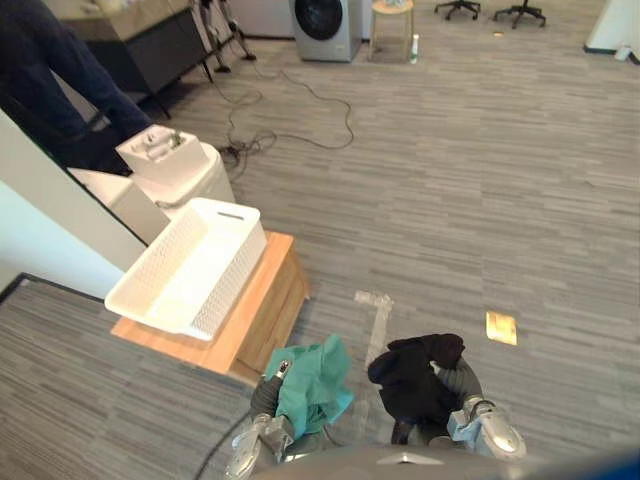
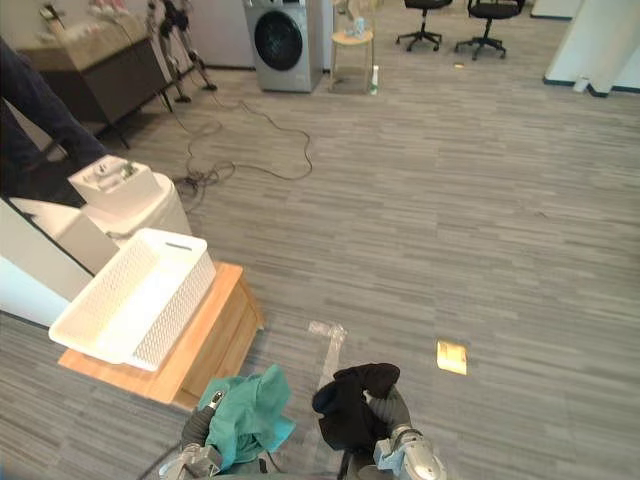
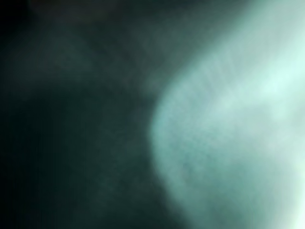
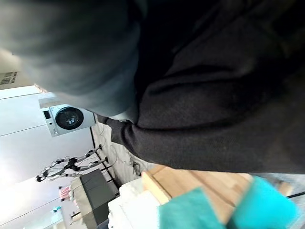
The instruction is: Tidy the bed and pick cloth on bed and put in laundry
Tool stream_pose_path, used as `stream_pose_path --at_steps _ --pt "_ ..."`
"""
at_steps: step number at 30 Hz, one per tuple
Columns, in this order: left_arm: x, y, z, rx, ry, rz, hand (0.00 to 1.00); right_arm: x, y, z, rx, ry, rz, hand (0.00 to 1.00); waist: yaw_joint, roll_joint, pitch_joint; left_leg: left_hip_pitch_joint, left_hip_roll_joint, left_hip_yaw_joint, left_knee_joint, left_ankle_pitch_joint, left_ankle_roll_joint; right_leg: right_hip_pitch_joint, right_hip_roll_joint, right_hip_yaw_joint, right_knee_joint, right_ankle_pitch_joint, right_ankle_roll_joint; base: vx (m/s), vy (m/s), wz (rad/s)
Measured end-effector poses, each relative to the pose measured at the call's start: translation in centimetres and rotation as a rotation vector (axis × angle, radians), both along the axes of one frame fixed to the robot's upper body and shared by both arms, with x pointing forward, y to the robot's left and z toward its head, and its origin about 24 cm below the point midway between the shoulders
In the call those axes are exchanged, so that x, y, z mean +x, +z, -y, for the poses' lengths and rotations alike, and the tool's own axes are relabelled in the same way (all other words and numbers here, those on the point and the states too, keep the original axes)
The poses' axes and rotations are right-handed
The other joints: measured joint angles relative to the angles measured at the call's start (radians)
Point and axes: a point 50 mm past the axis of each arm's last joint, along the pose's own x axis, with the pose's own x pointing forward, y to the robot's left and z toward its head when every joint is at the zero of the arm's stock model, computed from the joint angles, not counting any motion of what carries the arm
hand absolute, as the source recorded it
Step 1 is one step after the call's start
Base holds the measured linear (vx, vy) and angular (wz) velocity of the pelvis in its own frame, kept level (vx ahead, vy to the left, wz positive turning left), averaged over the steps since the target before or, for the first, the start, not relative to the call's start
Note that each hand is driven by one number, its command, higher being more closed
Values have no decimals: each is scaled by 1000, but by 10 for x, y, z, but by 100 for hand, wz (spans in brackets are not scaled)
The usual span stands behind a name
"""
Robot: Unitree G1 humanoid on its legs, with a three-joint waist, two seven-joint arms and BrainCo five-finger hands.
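Note:
A teal cloth hangs bunched over my left hand low in the eye views, and it covers the left wrist view as a pale teal blur. A black cloth is draped over my right hand beside it and spreads across the right wrist view. Both cloths are off the floor and only partly hide the hands beneath them. A white perforated laundry basket stands on a low wooden stand, ahead and to the left of the teal cloth.
A white boxy unit stands just behind the basket, with a person's dark-trousered legs at the far left. Farther off are a washing machine, a stool and office chairs. Tape marks the grey floor.

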Motion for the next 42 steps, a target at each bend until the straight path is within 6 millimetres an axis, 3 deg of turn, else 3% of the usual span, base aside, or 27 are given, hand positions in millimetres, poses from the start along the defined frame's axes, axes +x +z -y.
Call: stream_pose_path --at_steps 2,4,6,7,8,10,12,14,15,17,20,21,22,23,24,25,27,28,31,34,36,38,40,42 --pt "6 4 2 -8 -11 26 100 1 2 -1 -1 11 12 100 -6 -7 2 -11 -30 108 -145 3 6 44 -2 -62 -50 -4 5 318 -117 85" --pt "12 5 8 -25 -32 32 100 -1 4 0 -8 16 16 100 -22 -14 -2 -2 -51 293 -272 26 41 82 -8 -149 -75 -12 15 306 -53 124" --pt "20 7 21 -64 -48 42 100 1 5 4 -24 18 16 100 -23 -7 -9 5 -76 496 -408 92 124 93 -6 -237 -70 -28 39 300 -12 124" --pt "20 7 23 -69 -52 41 100 2 5 4 -27 19 16 100 -18 -5 -11 11 -84 522 -443 117 134 98 -4 -251 -69 -35 51 282 35 94" --pt "19 6 25 -77 -53 34 100 2 6 4 -30 25 15 100 -8 5 -17 30 -100 534 -493 135 186 113 1 -270 -62 -52 73 345 76 73" --pt "11 1 21 -72 -14 -11 100 7 7 2 -27 43 25 100 9 -17 -24 65 -135 513 -523 117 202 110 -46 -277 37 -91 119 391 133 66" --pt "10 0 14 -52 3 -26 100 14 11 -3 -22 84 37 100 14 -28 -29 88 -137 470 -512 103 217 49 -123 -269 320 -120 153 337 139 69" --pt "11 1 9 -34 1 -23 100 17 16 -10 -13 116 60 100 8 -43 -30 117 -145 407 -520 95 210 -43 -195 -226 609 -94 135 369 47 92" --pt "11 1 2 -2 6 -32 100 18 20 -18 -1 142 83 100 6 -52 -29 150 -150 340 -537 88 198 -93 -218 -172 752 -122 120 493 -72 142" --pt "10 1 -5 26 6 -42 100 18 25 -27 7 180 109 100 -1 -48 -28 197 -144 238 -559 81 186 -128 -213 -121 796 -173 91 377 -157 150" --pt "11 1 -12 49 -1 -44 100 16 28 -31 7 176 121 100 -17 -42 -29 225 -109 69 -566 71 140 -212 -180 -22 688 -206 83 277 -259 168" --pt "11 -1 -13 56 -5 -53 100 15 26 -29 0 161 109 100 -19 -40 -28 226 -89 12 -564 80 124 -239 -162 30 586 -203 89 241 -392 161" --pt "9 -3 -16 71 -14 -66 100 13 24 -29 -4 148 100 100 -19 -48 -28 223 -79 -39 -571 91 96 -242 -144 99 440 -171 120 221 -416 161" --pt "7 -3 -19 84 -22 -70 100 13 24 -29 -3 143 98 100 -21 -65 -27 222 -84 -62 -574 92 79 -235 -142 151 347 -134 127 218 -465 157" --pt "3 -2 -32 125 -49 -71 100 11 23 -33 14 125 100 100 -17 -131 -35 223 -121 -92 -595 83 32 -228 -161 265 193 2 157 151 -359 124" --pt "-2 -8 -30 121 -61 -110 100 11 19 -32 21 98 81 100 -8 -126 -30 235 -99 -124 -611 96 1 -204 -144 249 200 16 166 143 -330 102" --pt "-12 -12 -21 93 -84 -124 100 14 22 -23 8 79 101 100 -14 -80 -30 210 -58 -124 -624 110 -8 -197 -97 215 197 -25 176 142 -335 73" --pt "-16 -13 -18 96 -100 -129 100 16 23 -21 4 77 112 100 -14 -51 -38 206 -43 -150 -640 121 -16 -198 -74 222 209 -57 160 152 -319 70" --pt "-16 -12 -11 86 -112 -111 100 14 22 -17 6 70 102 100 -11 -26 -52 228 -20 -157 -658 133 -22 -159 -51 196 211 -78 119 157 -142 45" --pt "-17 -8 -11 91 -117 -92 100 15 22 -22 15 90 102 100 -7 -29 -59 237 -18 -151 -636 140 -29 -123 -51 191 215 -90 100 151 -39 27" --pt "-11 -2 -10 86 -119 -50 100 14 22 -30 32 94 94 100 -8 -60 -56 161 -28 -134 -477 140 -30 -75 -72 169 170 -95 98 88 -32 48" --pt "-9 3 -5 67 -131 -15 100 11 24 -37 41 97 89 100 -7 -65 -49 77 -1 -65 -302 140 -29 -19 -75 126 121 -92 97 70 -75 53" --pt "-8 4 0 54 -145 -9 100 9 23 -38 48 75 81 100 -7 -59 -54 77 12 -9 -306 147 -20 9 -74 99 101 -87 93 103 -43 53" --pt "-5 5 8 37 -181 -1 100 13 25 -35 45 59 91 100 -9 -51 -55 122 -7 38 -433 173 -22 9 -79 84 89 -83 87 89 -27 44"
